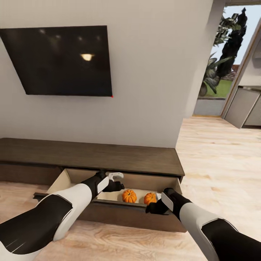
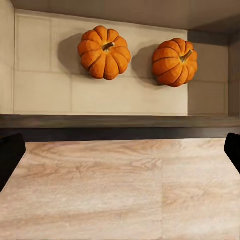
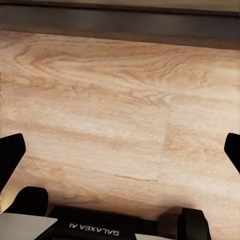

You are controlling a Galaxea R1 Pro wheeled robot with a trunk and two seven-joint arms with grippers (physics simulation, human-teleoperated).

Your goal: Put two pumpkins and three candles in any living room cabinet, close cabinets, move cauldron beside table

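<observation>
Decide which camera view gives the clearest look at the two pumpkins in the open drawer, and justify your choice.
The left wrist view: both pumpkins appear large, unobstructed, ribs and stems distinct, lying apart on the drawer's pale floor. The head view shows them small, between the two arms. The right wrist view looks at wooden floor.

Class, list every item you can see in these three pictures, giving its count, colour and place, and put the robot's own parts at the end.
pumpkins: two, orange, side by side and apart inside the open drawer
cabinet: one, dark brown, long and low against the wall
drawer: one, dark brown front with beige inside, pulled open
television: one, black, on the wall above the cabinet
floor: pale wood planks
plants: dark green, outside the opening at far right
grey unit: one, at the right edge
left gripper: white and black, open, over the drawer
right gripper: black, open, at the drawer's front edge
</observation>
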